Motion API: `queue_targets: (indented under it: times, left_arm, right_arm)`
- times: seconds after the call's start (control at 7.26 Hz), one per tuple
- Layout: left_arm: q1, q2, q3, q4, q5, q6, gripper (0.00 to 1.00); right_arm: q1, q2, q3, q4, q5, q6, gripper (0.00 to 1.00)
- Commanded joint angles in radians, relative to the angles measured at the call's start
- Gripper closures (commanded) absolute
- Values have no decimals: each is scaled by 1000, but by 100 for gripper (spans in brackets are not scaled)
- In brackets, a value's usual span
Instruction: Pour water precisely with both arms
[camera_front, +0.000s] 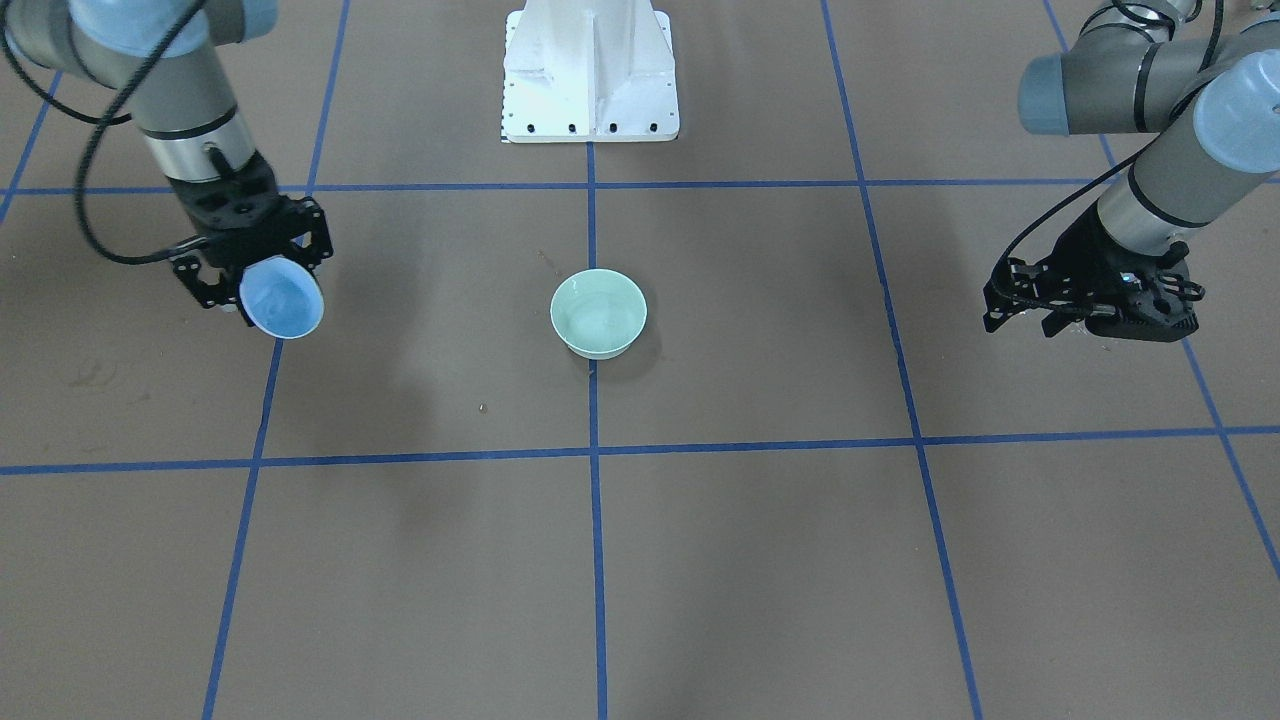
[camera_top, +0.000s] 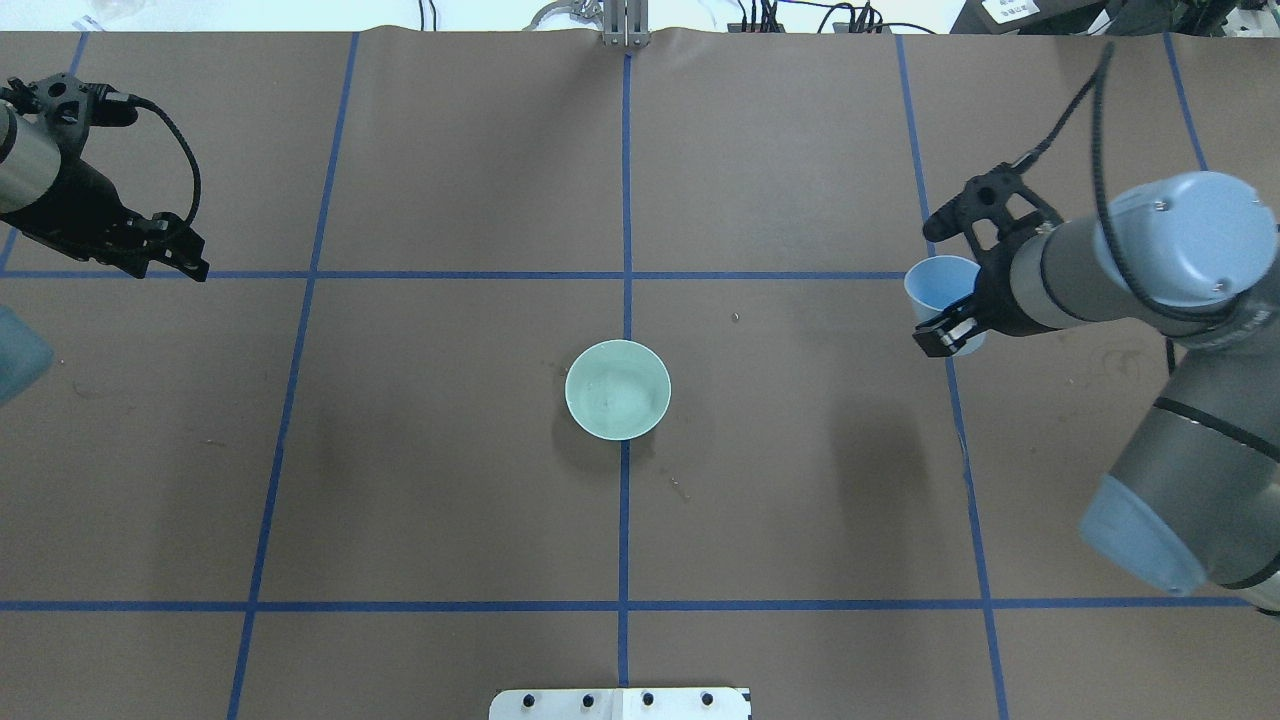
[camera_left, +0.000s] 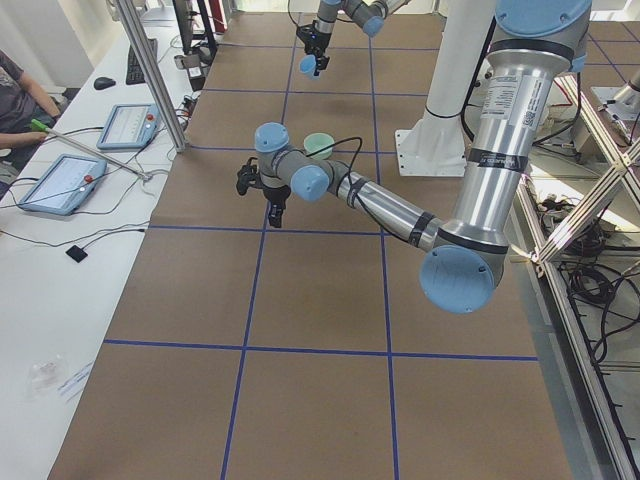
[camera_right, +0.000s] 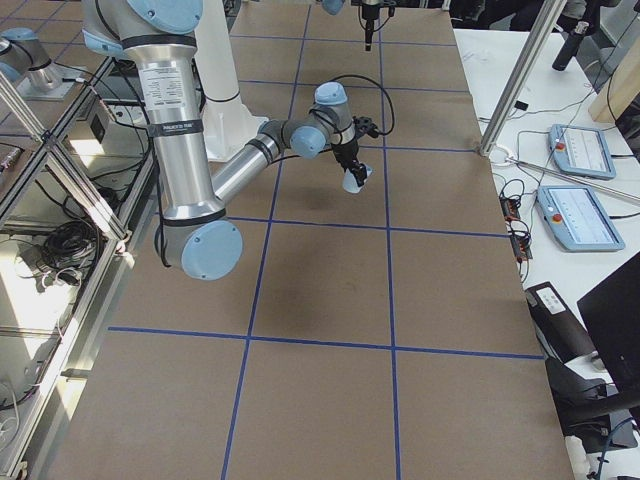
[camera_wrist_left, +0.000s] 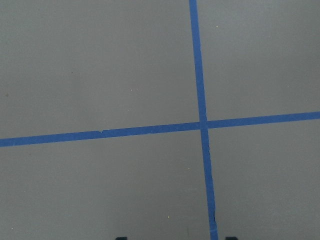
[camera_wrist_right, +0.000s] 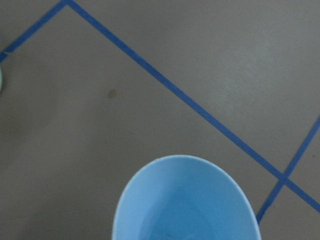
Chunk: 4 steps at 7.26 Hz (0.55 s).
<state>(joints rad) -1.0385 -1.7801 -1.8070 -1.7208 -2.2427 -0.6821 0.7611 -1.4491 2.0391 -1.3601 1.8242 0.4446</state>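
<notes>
Grips pale blue plastic cup (camera_front: 283, 300) in right fingers (camera_top: 940, 338), cup tipped, above blue tape line (camera_front: 264, 400). Shows faint water (camera_wrist_right: 175, 225) low inside cup, hard to confirm. Spreads left fingers (camera_top: 180, 258) wide, empty. Leaves mint-green round bowl (camera_front: 598, 312) at centre of brown surface (camera_front: 760, 560), well apart from both.

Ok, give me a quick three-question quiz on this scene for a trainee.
1. Multiple choice: what holds the blue cup? A) left gripper B) right gripper C) nothing, it stands on the table
2. True or false: the green bowl sits on a blue tape line.
3. Fill in: the left gripper holds ____.
Key: 1 B; 2 true; 3 nothing.
</notes>
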Motion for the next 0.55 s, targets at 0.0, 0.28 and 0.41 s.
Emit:
queue_targets:
  times: [0.0, 0.28, 0.41]
  left_arm:
    - [0, -4, 0, 1, 0, -1, 28]
    - [0, -7, 0, 1, 0, -1, 28]
    - [0, -7, 0, 1, 0, -1, 28]
  right_arm:
    - [95, -175, -43, 279, 32, 84, 95]
    - [95, -226, -222, 694, 33, 260, 95]
    - [95, -228, -300, 805, 17, 270, 93]
